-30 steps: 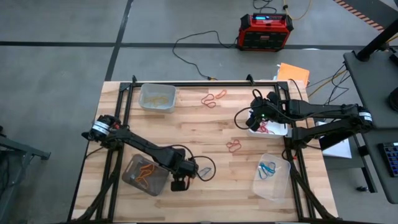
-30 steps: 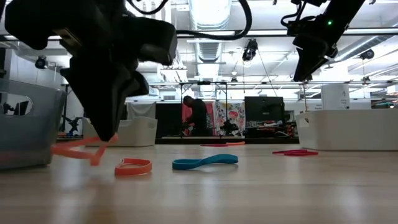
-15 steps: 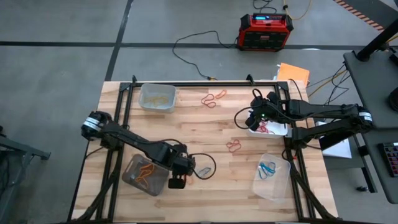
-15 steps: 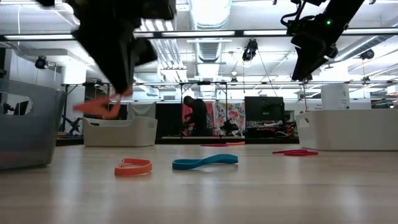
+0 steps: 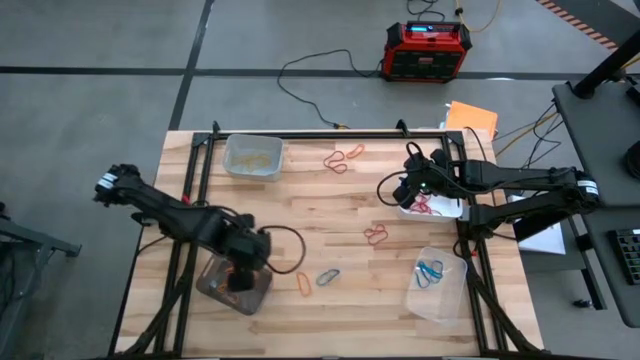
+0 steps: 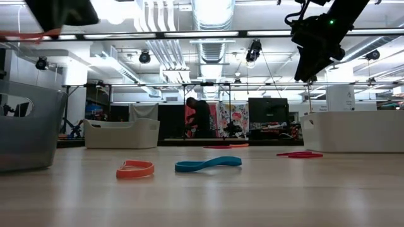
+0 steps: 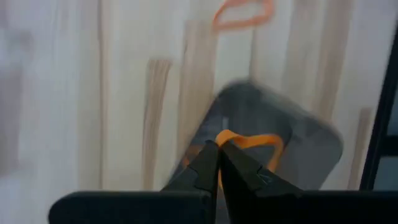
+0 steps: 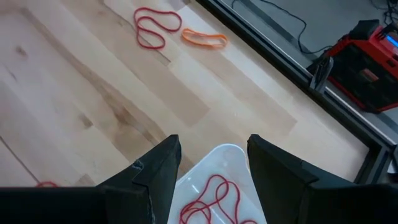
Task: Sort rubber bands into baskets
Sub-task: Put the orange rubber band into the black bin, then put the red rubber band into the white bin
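Left claw (image 5: 243,268): fingers together, pinched on an orange rubber band (image 7: 249,142), poised above the smoky grey tub (image 5: 233,281) at the near left of the worktop (image 5: 300,200). The tub already contains orange bands.

Right claw (image 5: 410,192): fingers apart, nothing between them, hanging over the white tub (image 8: 214,186) at the right edge of the worktop. This tub contains red bands (image 8: 214,199).

Loose items on the worktop, from the left claw outward:
- one orange band (image 5: 303,284) and one blue band (image 5: 328,277), lying side by side just right of the grey tub; the low view shows them flat on the wood, apart from each other (image 6: 135,169) (image 6: 208,164).
- a red band (image 5: 376,236) near the middle, between the grey tub and the white tub.
- a red band (image 8: 157,26) and an orange band (image 8: 204,39) near the far edge, beside each other.

Remaining tubs:
- clear tub (image 5: 252,156) at the far left corner, holding yellow bands.
- clear tub (image 5: 436,285) at the near right corner, holding blue bands (image 5: 430,271).

Beyond the worktop: a red-and-black box (image 5: 427,50) on the floor with a black cable (image 5: 310,62) trailing from it; a person (image 6: 201,123) stands far back in the room.
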### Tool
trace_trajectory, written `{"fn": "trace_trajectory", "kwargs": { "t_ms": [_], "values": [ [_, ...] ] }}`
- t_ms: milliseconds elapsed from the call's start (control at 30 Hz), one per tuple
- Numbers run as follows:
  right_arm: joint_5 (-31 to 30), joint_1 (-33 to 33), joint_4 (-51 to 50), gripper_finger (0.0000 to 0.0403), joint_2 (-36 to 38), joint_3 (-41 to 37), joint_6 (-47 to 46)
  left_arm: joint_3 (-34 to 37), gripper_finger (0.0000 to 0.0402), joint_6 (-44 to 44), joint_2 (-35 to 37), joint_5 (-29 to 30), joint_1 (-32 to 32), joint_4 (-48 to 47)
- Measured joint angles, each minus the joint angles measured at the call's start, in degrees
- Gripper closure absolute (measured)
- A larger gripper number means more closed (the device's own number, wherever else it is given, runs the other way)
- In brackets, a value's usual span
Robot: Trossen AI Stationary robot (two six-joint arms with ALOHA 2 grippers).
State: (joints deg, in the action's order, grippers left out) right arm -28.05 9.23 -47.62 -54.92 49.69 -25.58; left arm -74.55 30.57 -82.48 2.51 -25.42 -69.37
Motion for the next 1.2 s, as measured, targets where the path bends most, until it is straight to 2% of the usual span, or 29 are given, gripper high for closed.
{"fn": "trace_trajectory", "kwargs": {
  "t_ms": [133,400,767,900,1200],
  "values": [
    [0.0,0.0,0.01,0.0221,0.0,0.0,-1.81,2.03,0.0401,2.84,1.93,-0.05,-2.18,-2.84],
    [-0.5,0.0,0.03,0.0221,-0.01,0.0,-4.51,9.46,0.0401,2.91,3.96,-0.51,-6.01,-2.52],
    [-0.5,0.0,0.28,0.0221,-0.07,0.0,-9.25,20.43,0.0399,-0.42,3.98,-2.55,-6.4,0.96],
    [-0.52,0.0,0.44,0.0221,-0.07,0.0,-10.9,22.29,0.038,-0.2,3.96,-2.74,-6.39,2.0],
    [-0.7,0.0,4.29,0.0221,-0.07,-0.18,-10.85,22.42,0.0301,-1.27,3.96,-3.15,-6.37,4.66]
  ]
}}
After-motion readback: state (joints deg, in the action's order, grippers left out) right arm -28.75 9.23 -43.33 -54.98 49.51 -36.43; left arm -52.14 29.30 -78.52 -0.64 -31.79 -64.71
